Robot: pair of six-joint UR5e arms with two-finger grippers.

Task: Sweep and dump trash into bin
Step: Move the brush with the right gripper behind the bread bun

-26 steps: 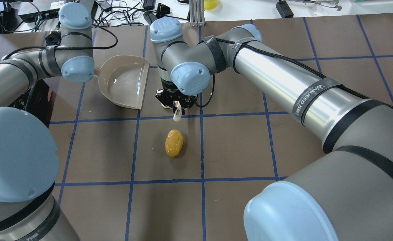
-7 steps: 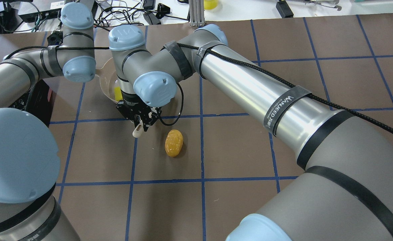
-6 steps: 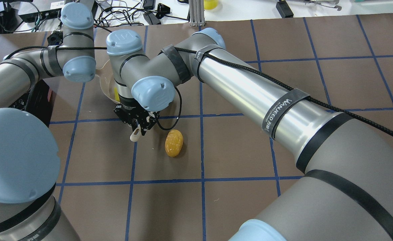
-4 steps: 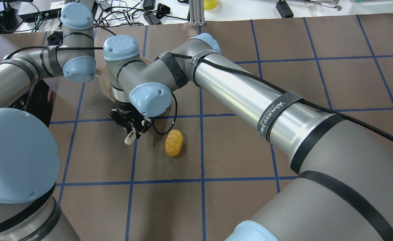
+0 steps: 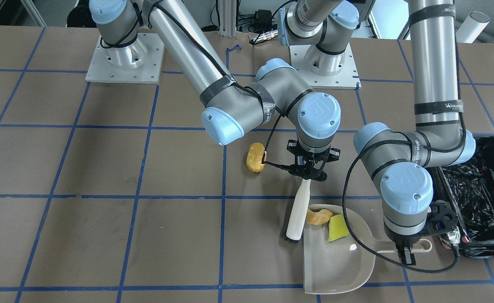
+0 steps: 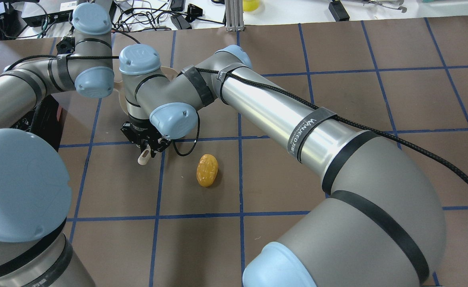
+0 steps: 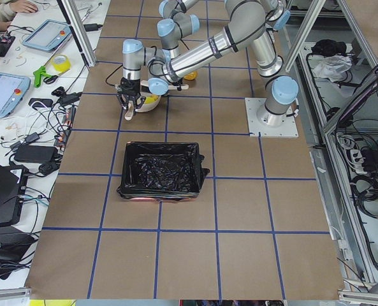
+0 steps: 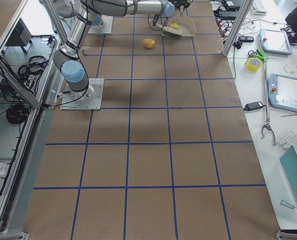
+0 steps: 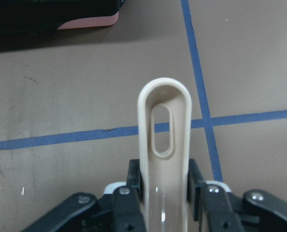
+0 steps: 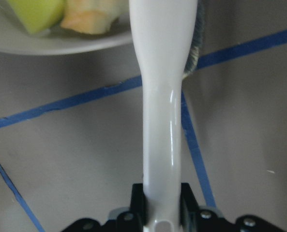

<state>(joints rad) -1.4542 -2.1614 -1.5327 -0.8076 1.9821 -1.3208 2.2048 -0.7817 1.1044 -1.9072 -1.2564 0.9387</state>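
My right gripper (image 5: 310, 170) is shut on the white handle of a brush (image 5: 296, 212), whose head rests at the mouth of the beige dustpan (image 5: 335, 261). The croissant piece (image 5: 317, 216) and the yellow sponge (image 5: 337, 227) lie inside the pan; both also show in the right wrist view, the croissant piece (image 10: 90, 19) beside the sponge (image 10: 37, 12). The golden-brown potato lump (image 5: 255, 157) lies on the table apart from the brush; it also shows in the overhead view (image 6: 207, 170). My left gripper (image 5: 407, 252) is shut on the dustpan handle (image 9: 163, 145). The black-lined bin (image 5: 478, 198) stands beside the left arm.
The bin's pink edge (image 9: 87, 21) shows close ahead of the dustpan handle. In the overhead view my right arm's wrist (image 6: 146, 143) covers most of the pan. Cables and devices (image 6: 146, 16) lie beyond the table's far edge.
My right gripper has moved the brush leftward in the overhead view, toward the dustpan's mouth. The potato lump and the left arm have not moved.
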